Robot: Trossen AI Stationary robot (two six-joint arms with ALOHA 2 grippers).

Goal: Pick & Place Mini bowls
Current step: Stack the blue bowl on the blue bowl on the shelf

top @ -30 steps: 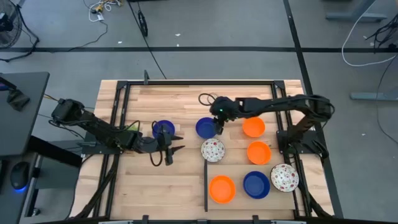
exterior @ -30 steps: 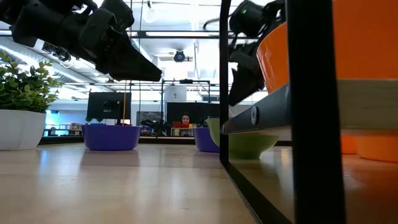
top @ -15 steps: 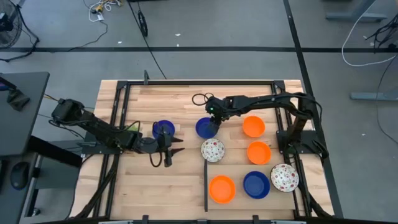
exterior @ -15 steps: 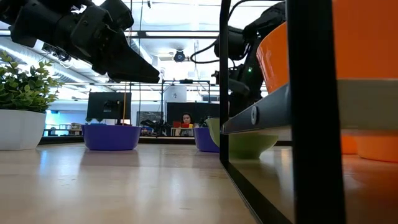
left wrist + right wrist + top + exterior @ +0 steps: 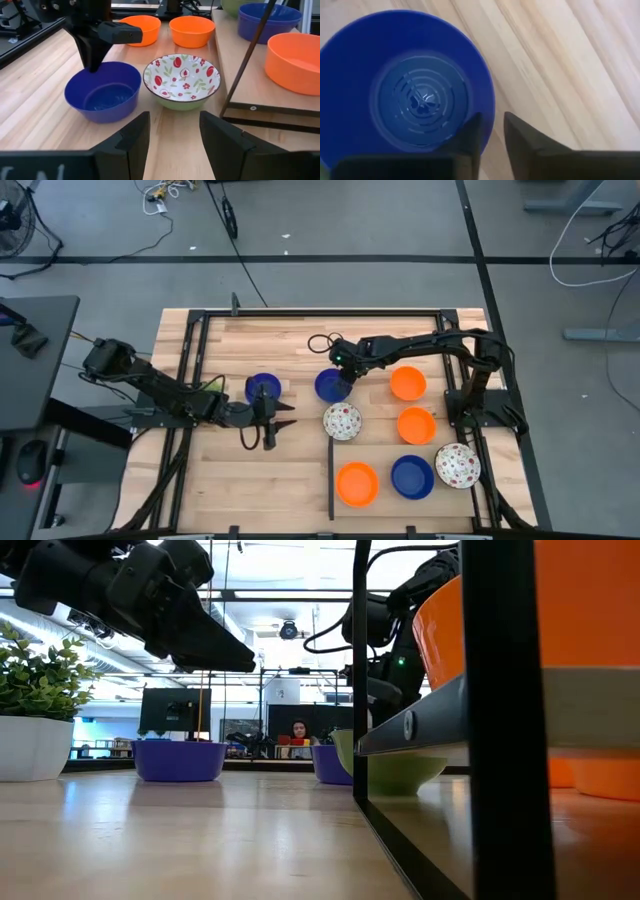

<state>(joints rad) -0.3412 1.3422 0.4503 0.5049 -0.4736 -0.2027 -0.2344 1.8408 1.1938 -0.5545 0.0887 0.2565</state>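
The right gripper (image 5: 491, 132) is reaching down over the rim of a blue bowl (image 5: 330, 385) near the middle of the table, with one finger inside the wall and the other outside it. The fingers are standing close together with only the thin blue rim between them; whether they are already pinching it firmly I cannot tell, though the pose reads as a rim grasp in the making. Taking the bowl by its edge makes sense, since a shallow round bowl offers no other narrow place for two fingers.

Just beside that bowl, a white bowl with red speckles (image 5: 342, 421) is sitting on the bare wood, and beyond it the remaining bowls are lying on or beside a raised board (image 5: 432, 452) bounded by a thin black frame: three orange, one blue and one more speckled (apparently the stock still waiting to be moved, judging by how they are grouped).

The left gripper (image 5: 270, 422) is hovering with its fingers spread wide and holding nothing, just beside a second blue bowl (image 5: 262, 388) on the left half of the table. That bowl is standing alone, well apart from the board, so it is probably already placed. In the low view, a potted plant (image 5: 35, 710) is standing on the table's left side.
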